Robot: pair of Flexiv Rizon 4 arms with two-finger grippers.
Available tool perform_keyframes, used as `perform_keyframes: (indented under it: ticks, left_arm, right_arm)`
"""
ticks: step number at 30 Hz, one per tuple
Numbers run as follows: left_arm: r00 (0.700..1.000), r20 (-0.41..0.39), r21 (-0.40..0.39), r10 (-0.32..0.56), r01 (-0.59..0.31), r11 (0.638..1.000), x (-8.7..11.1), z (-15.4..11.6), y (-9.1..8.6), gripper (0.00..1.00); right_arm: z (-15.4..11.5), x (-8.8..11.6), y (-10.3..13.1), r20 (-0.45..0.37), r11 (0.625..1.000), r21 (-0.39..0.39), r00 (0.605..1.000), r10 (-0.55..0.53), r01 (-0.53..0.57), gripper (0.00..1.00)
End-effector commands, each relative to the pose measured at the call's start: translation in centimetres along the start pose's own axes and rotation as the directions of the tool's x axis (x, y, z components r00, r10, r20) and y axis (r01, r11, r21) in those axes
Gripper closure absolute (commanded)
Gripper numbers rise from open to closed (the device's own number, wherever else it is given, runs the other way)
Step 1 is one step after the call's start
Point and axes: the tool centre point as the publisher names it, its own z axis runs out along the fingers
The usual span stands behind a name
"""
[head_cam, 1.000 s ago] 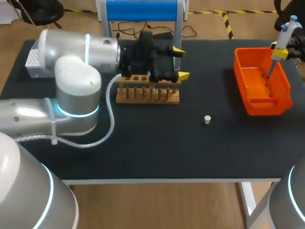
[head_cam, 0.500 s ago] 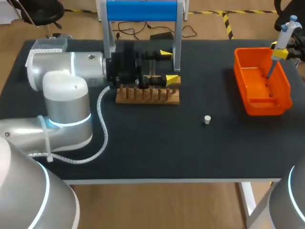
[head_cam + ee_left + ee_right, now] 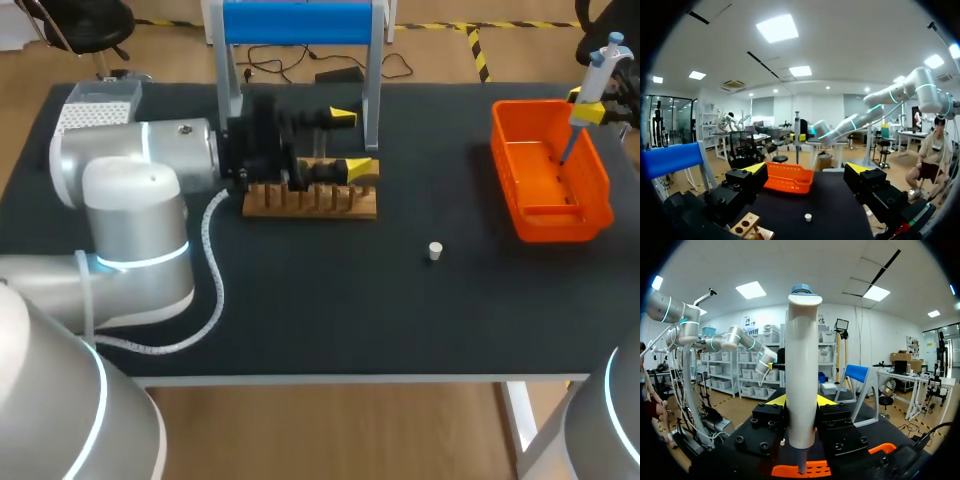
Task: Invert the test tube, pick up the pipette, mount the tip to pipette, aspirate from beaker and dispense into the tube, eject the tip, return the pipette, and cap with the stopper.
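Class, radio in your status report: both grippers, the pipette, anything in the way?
Left gripper open, by the wooden rack. Right gripper shut on pipette, over the orange bin. Stopper loose on table; nothing blocking.

Setting: a robotics lab with a bench laid out for liquid handling. Evidence:
- The black counter (image 3: 330,310) carries a wooden test-tube rack (image 3: 310,200), an orange basket (image 3: 550,170), a small white stopper (image 3: 435,251) and a perforated white tip box (image 3: 92,105).
- A pipette (image 3: 801,385) stands upright, clamped in my right end effector (image 3: 801,402) above the basket.
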Motion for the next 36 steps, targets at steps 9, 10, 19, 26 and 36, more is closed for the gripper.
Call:
perform_keyframes:
  ticks: [9,10,19,26,36]
  left_arm:
    - [1.000,0.002,-0.030,-0.005,0.005,1.000,-0.1,-0.4,-0.5,0.00]
    - [1.000,0.003,-0.030,-0.005,0.005,1.000,-0.1,-0.4,-0.5,0.00]
    - [1.000,0.022,-0.031,-0.007,0.007,0.999,0.2,-1.4,-0.4,0.00]
    - [1.000,0.025,-0.038,-0.012,0.013,0.999,0.2,-2.4,-0.2,0.00]
    - [0.999,0.031,-0.038,-0.008,0.009,0.999,0.3,-3.2,-0.1,0.00]
  right_arm:
    - [-0.1,-0.1,0.0,-0.004,1.000,0.001,1.000,0.001,-0.001,1.00]
    - [-0.1,-0.1,0.0,-0.004,1.000,0.001,1.000,0.001,-0.001,1.00]
    - [-0.1,-0.1,0.0,-0.004,1.000,0.001,1.000,0.001,-0.001,1.00]
    - [-0.1,-0.1,0.0,-0.004,1.000,0.001,1.000,0.001,-0.001,1.00]
    - [-0.1,-0.1,0.0,-0.004,1.000,0.001,1.000,0.001,-0.001,1.00]
